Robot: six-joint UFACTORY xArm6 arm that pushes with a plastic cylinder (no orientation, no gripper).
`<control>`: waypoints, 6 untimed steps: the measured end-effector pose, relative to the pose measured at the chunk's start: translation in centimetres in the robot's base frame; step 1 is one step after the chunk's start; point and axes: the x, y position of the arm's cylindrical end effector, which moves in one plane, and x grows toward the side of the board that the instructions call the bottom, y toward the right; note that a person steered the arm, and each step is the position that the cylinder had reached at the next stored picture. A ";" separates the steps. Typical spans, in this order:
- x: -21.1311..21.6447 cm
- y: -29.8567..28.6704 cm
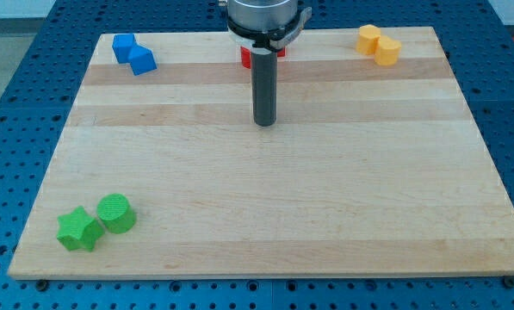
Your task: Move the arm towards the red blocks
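Note:
The red blocks sit near the board's top edge at centre, mostly hidden behind the rod, so their shapes cannot be made out. My tip rests on the wooden board, a short way toward the view's bottom from the red blocks and apart from them.
Two blue blocks lie touching at the top left. Two yellow blocks lie touching at the top right. A green star block and a green cylinder sit together at the bottom left. A blue perforated table surrounds the board.

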 end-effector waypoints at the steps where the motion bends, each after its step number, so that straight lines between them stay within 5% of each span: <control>1: 0.0 0.0; 6: -3.5 0.0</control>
